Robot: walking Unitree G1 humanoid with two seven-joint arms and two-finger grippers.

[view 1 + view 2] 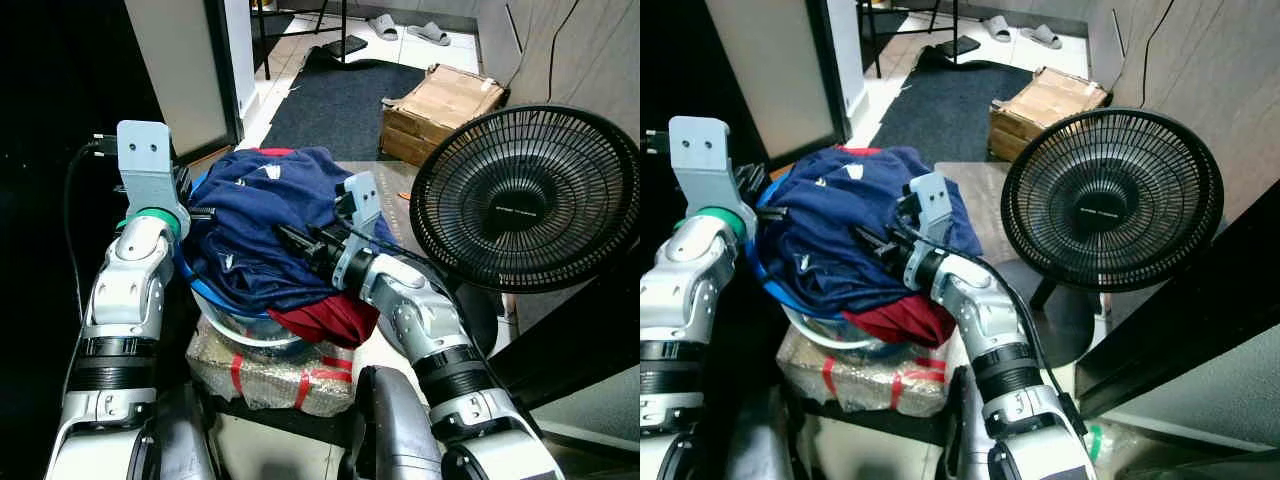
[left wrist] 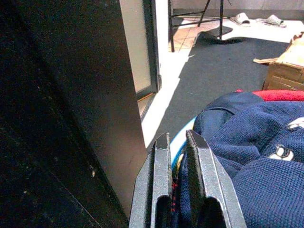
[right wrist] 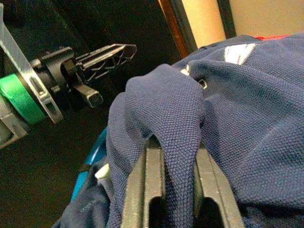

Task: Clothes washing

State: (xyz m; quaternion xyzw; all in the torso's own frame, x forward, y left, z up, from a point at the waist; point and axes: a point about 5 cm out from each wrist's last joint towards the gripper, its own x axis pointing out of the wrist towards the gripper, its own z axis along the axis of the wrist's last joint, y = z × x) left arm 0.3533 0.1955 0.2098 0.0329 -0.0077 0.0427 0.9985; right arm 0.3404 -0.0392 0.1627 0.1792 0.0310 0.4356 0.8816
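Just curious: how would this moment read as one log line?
right tool: shut on navy shirt | left tool: shut on basin rim

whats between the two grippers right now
The heaped navy shirt in the blue basin lies between left gripper and right gripper, shown in both eye views.

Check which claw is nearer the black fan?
Right. The right claw is on the navy shirt in the basin, on the side toward the black fan. The left claw grips the basin's far edge, away from it.
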